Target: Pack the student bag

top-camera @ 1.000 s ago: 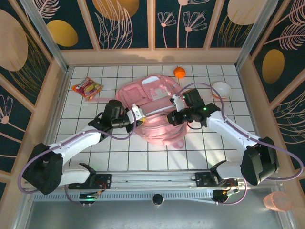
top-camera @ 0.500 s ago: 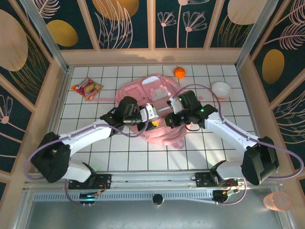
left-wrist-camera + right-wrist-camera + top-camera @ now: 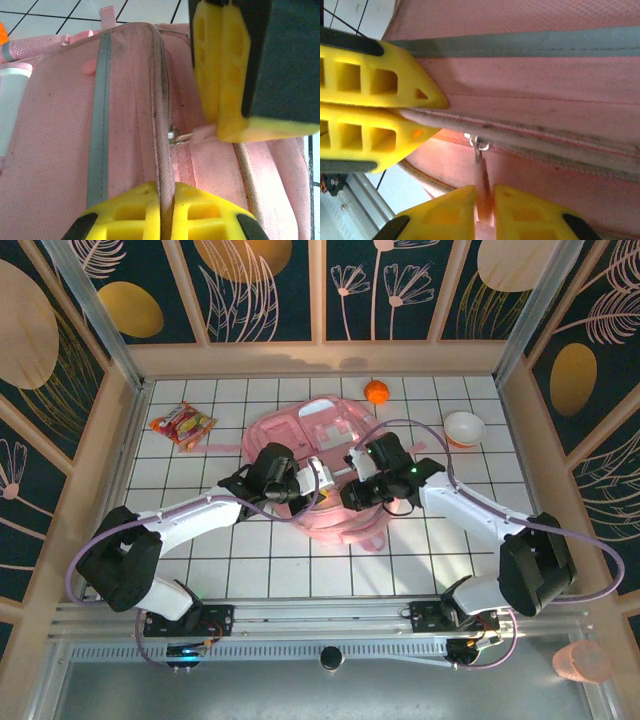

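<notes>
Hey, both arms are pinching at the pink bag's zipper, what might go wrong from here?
1. The right fingers hold just the thin pull tab; it may slip out when tugged.
2. The left fingers pinch only the seam beside the zipper; the soft bag might drag along instead of opening.

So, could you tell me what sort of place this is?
Most likely a robot test cell: a white gridded tabletop, enclosing walls with printed leaf panels, and a metal mounting rail along the near edge.
</notes>
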You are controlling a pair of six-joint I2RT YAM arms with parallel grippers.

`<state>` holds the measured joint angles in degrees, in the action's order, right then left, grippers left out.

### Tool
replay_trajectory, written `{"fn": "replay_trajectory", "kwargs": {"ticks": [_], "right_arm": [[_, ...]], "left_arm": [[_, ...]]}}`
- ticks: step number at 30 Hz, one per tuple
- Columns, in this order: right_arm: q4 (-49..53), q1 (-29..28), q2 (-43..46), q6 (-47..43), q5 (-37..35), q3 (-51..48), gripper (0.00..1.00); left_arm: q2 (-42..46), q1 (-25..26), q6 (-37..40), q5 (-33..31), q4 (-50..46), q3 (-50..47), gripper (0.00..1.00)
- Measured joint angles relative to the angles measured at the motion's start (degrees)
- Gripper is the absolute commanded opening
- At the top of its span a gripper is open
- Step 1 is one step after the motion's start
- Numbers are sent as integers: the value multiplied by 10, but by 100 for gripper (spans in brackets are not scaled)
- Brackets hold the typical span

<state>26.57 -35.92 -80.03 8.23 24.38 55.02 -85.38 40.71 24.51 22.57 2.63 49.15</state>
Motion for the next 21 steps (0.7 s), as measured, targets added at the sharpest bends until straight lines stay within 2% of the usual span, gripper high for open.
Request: {"fn": "replay_trajectory", "kwargs": {"ticks": [5, 9, 14, 17, 19, 21], "right_arm": [[-15, -2, -15, 0, -5, 8, 22], [-26, -2, -17, 1, -5, 9, 0], [-21, 10, -10, 0, -7, 10, 0], [-10, 49, 20, -5, -5, -6, 0], [2, 78, 41, -7, -3, -17, 0], [4, 87, 52, -9, 4, -18, 0]], "left_arm": [[3, -2, -6, 11, 1, 0, 0], [10, -2, -9, 14, 0, 0, 0], [26, -8, -8, 9, 10, -19, 0], [59, -32, -6, 23, 15, -50, 0], [84, -52, 1, 33, 15, -68, 4], [109, -65, 9, 39, 15, -85, 14]]}}
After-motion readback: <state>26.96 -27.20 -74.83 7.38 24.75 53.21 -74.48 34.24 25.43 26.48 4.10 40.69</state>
